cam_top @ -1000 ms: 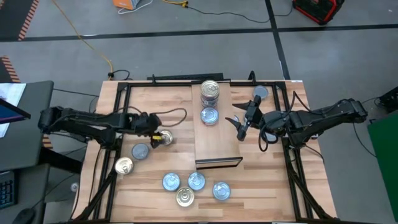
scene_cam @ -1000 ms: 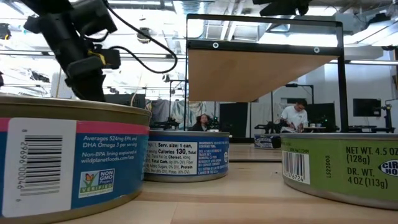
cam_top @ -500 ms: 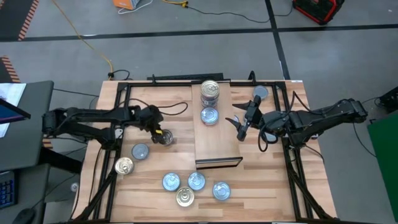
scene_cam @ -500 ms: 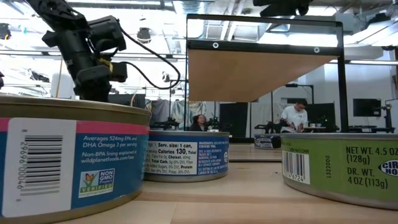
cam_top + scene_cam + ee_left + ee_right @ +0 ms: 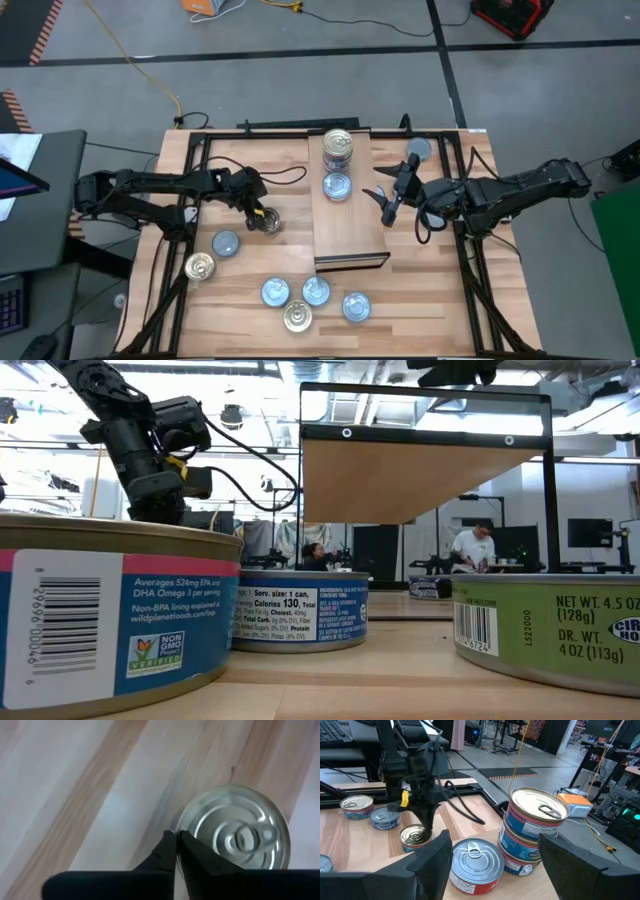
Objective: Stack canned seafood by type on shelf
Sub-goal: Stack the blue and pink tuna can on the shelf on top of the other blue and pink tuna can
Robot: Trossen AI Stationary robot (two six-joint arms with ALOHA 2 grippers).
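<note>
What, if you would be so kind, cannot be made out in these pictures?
- Left wrist view: the shut left end effector covers the near rim of the silver tin; contact unclear.
- High view: tin labels too small to read.
- Low view: the shelf top is hidden from below.
- Right wrist view: the open right end effector hides the shelf's near part.

You have a striped wood tabletop (image 5: pixel 250 300) at frame centre | orange object (image 5: pixel 205 7) top left | red case (image 5: pixel 512 14) top right.

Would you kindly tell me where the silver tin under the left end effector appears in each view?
High view: silver tin, left of the shelf.
Low view: not visible.
Left wrist view: beyond the shut left end effector.
Right wrist view.
Shared landmark: the left end effector above it.
</note>
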